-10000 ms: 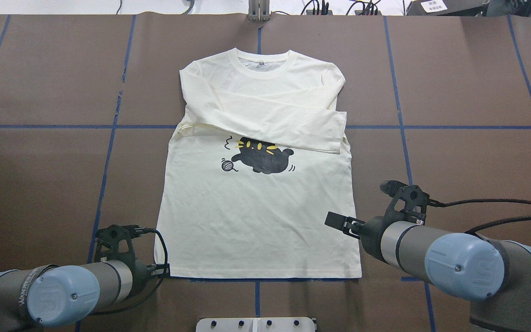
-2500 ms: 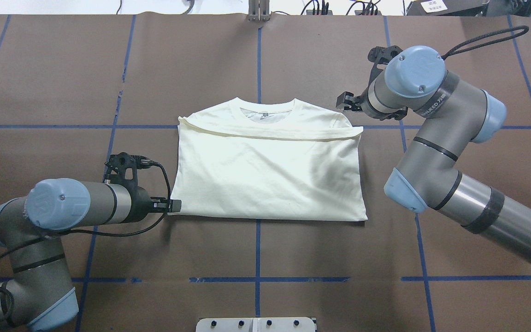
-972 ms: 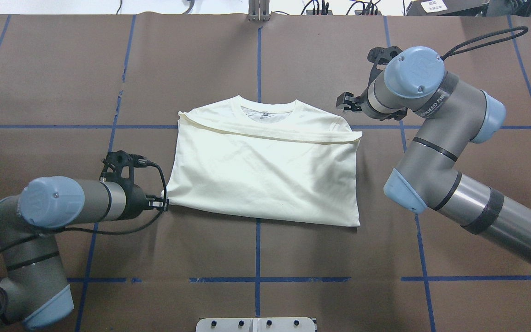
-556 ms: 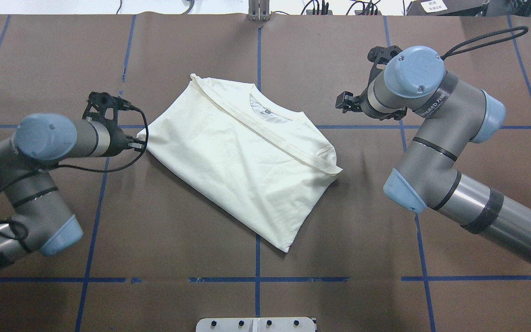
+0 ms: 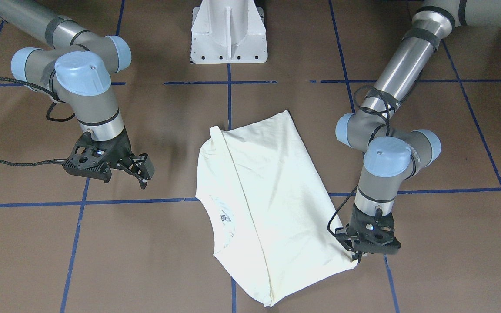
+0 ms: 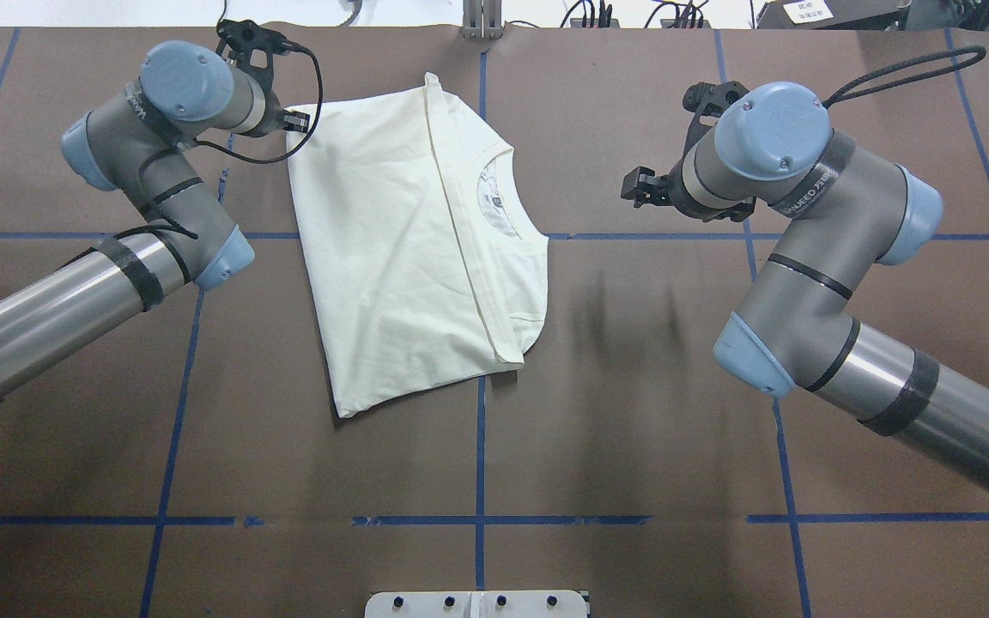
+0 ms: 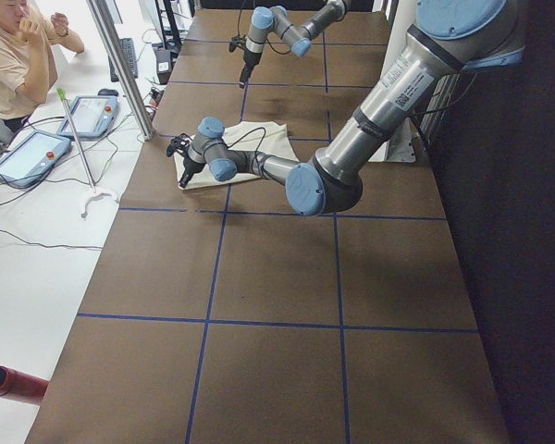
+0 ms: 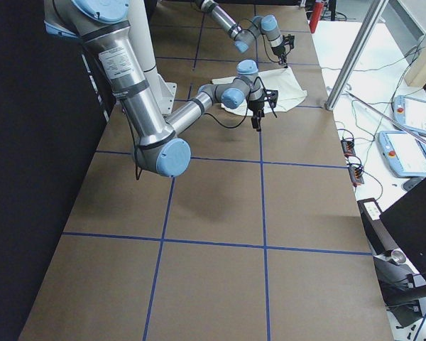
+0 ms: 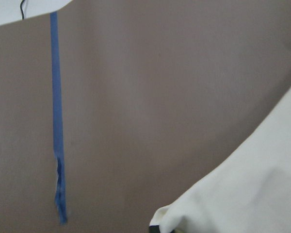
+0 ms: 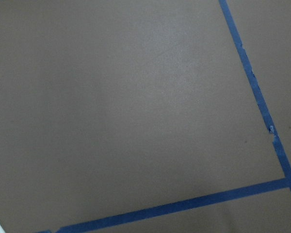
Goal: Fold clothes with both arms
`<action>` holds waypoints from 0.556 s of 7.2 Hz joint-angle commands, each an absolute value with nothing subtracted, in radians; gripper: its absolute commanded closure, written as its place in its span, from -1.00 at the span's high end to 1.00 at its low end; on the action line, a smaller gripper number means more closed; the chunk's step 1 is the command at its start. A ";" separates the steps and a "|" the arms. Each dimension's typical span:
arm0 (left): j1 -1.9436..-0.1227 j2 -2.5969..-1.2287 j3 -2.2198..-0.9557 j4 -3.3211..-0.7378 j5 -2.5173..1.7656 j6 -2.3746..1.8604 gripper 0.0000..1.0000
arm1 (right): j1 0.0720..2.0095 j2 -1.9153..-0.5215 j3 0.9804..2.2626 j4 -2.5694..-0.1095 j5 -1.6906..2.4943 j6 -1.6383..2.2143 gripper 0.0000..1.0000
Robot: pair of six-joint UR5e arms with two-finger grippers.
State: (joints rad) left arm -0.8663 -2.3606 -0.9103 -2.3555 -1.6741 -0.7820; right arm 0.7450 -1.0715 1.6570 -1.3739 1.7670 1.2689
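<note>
- Folded cream long-sleeved T-shirt point(image 6: 391, 257) lies plain side up on the brown paper-covered table point(image 6: 632, 412), neckline towards the right arm.
- Left black two-finger gripper point(image 6: 295, 120): clamped on the shirt's far corner.
- Right black two-finger gripper point(image 6: 636, 184): jaws apart, empty, hovers apart from the cloth.

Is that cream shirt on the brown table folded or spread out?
Folded: the cream shirt lies doubled over, plain side up, with no sleeves sticking out.

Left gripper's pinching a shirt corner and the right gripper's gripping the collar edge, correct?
No: the right gripper holds nothing, hanging over bare table clear of the shirt, as the overhead view shows. The left gripper does pinch a corner.
</note>
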 commanded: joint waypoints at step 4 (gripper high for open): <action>-0.965 -2.186 -1.114 -2.467 -1.900 -0.670 1.00 | 0.649 -0.950 1.608 -1.374 1.747 1.444 0.88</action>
State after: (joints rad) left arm -0.9420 -2.2606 -1.0095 -2.4603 -1.8244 -0.6936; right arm 0.6814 -1.0079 1.6438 -1.3733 1.7585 1.3698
